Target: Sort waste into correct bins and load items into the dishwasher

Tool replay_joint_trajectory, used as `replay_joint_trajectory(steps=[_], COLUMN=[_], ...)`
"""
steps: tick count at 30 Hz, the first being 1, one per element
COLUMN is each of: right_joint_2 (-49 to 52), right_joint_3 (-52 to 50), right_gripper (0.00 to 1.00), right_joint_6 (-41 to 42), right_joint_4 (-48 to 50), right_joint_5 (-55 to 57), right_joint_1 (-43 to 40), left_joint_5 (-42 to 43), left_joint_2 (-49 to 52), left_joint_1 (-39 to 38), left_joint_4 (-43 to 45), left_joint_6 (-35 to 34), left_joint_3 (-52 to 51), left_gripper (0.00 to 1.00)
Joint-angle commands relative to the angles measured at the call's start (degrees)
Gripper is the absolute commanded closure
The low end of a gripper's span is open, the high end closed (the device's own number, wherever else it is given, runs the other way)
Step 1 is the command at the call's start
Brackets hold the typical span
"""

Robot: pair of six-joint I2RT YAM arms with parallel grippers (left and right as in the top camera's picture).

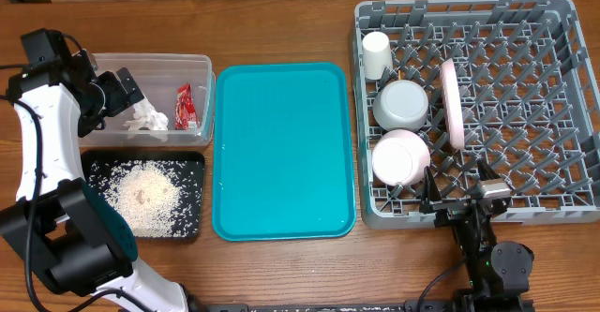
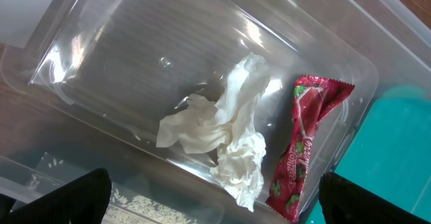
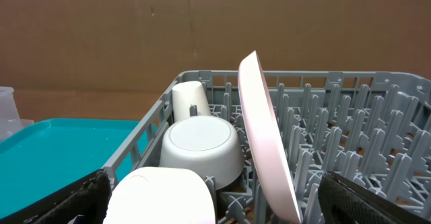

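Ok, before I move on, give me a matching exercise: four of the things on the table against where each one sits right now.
Things:
1. crumpled tissue
2. rice grains
3. pink plate
4. white cup

Places:
A. standing on edge between the pegs of the grey rack
B. spread over the black tray
C. in a corner of the rack
D. in the clear tub, beside the red wrapper

Pairs: 1-D, 2-B, 3-A, 4-C
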Motion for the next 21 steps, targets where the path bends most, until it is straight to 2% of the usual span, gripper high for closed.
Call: replay_joint_trajectory(steps=[1, 15, 21], right_joint_2=[-0.7, -0.7, -0.7], right_joint_3=[-0.6, -0.6, -0.6], right_gripper=[0.00, 0.00, 0.00], right_joint_6=[0.4, 0.4, 0.4], right_joint_4=[0.3, 0.3, 0.3], right_joint_5=[-0.1, -0.1, -0.1], right_joint_1=[-0.2, -0.2, -0.2], left_joint_5=[-0.1, -0.1, -0.2], left_joint_2=[-1.9, -1.9, -7.4], left_joint_1=[-0.7, -1.6, -3.7], left_joint_4=[-0.1, -0.1, -0.1], left_joint_6=[1.1, 1.1, 1.1], left_joint_3=[0.9, 0.7, 0.7], left_gripper=[0.00, 0.00, 0.00])
